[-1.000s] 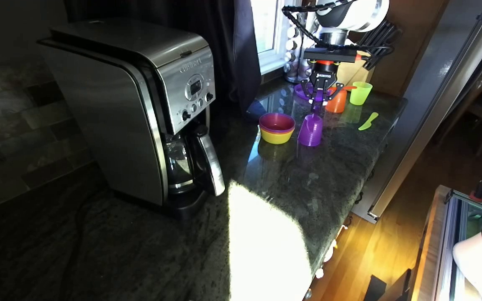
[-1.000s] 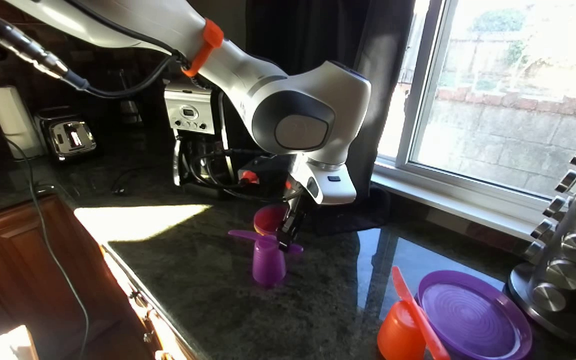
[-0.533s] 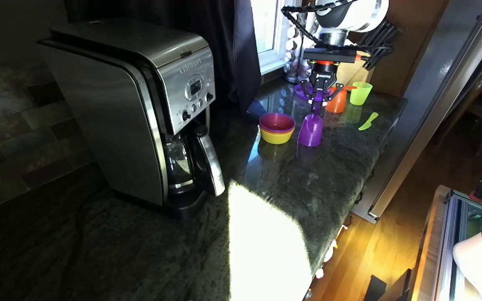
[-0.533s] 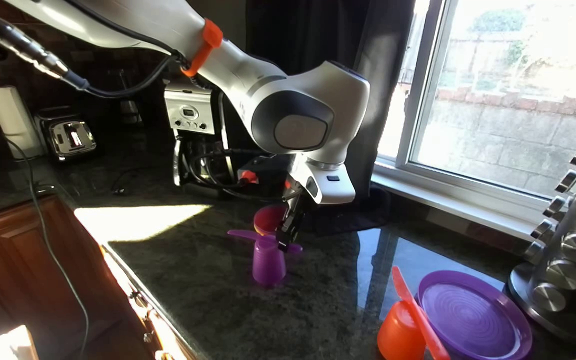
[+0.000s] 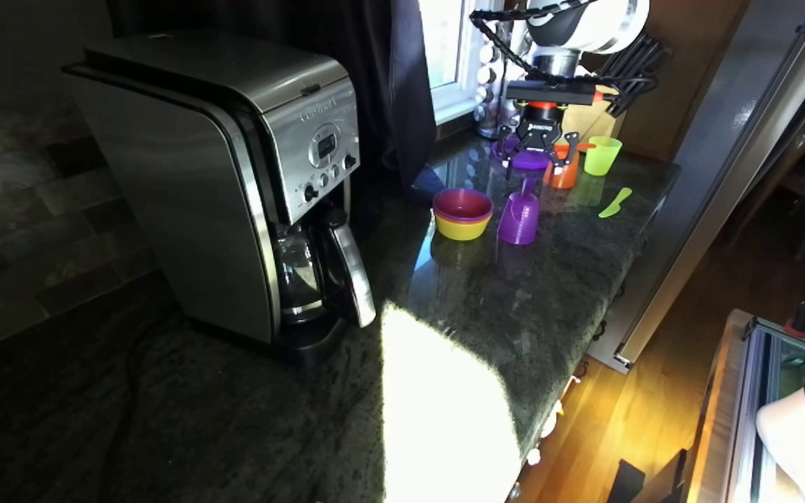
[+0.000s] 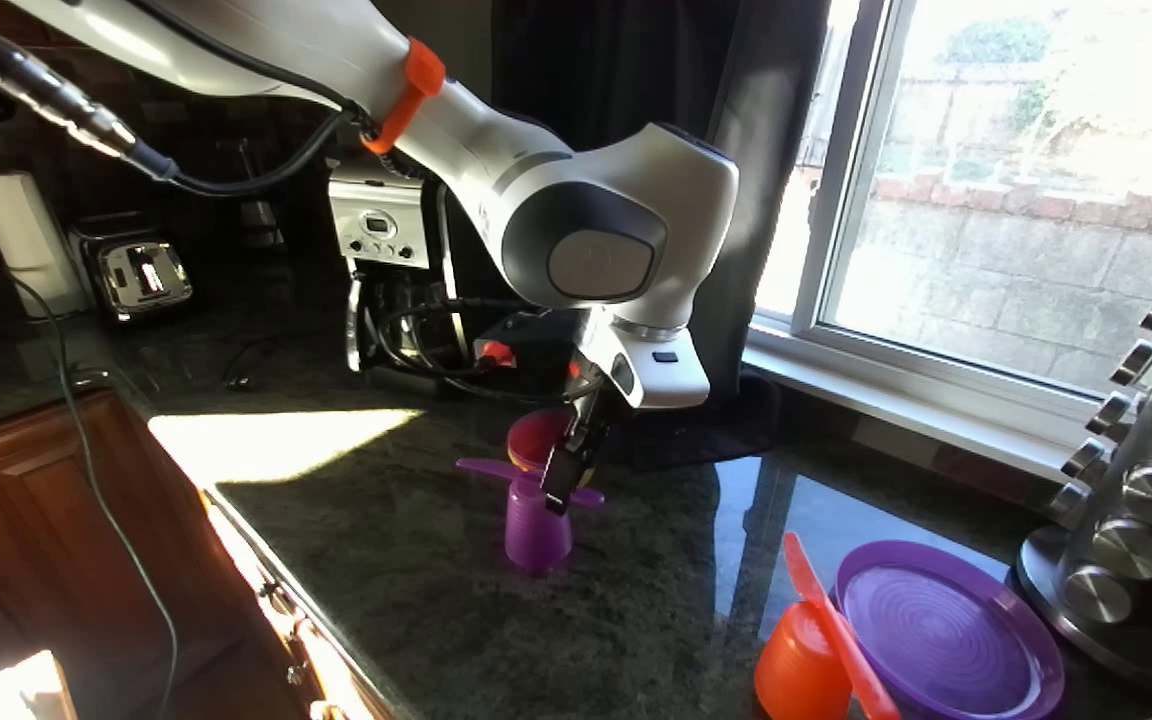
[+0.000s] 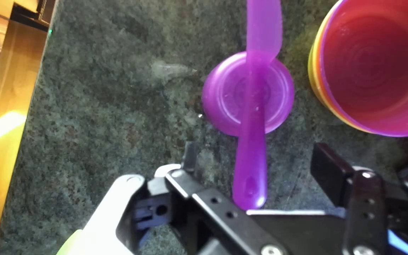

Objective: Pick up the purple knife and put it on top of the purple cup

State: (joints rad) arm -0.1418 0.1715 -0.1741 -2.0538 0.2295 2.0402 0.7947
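A: ok so where's the purple knife [image 7: 256,106] sitting?

B: Lying across the base of the purple cup [image 6: 538,540], which is upside down. Blade sticks out past one side, handle past the other. The cup's on the dark speckled bench [image 7: 119,81], just beside a stack of bowls [image 5: 462,218] but not touching it.

A: nice, what's it look like up close?

B: Long, thin, looks kinda see-through. In the wrist view the blade is the paler bit, broad with a curved edge, and the tip runs off the top. It pinches in over the cup, then the handle goes deeper purple and fattens toward a rounded end with a bright shiny spot on it.

A: and the tool [image 7: 256,157], has it got hold of it?

B: Nah, grasping nothing. Jaws are spread wide, one either side of the handle with a gap on both sides.
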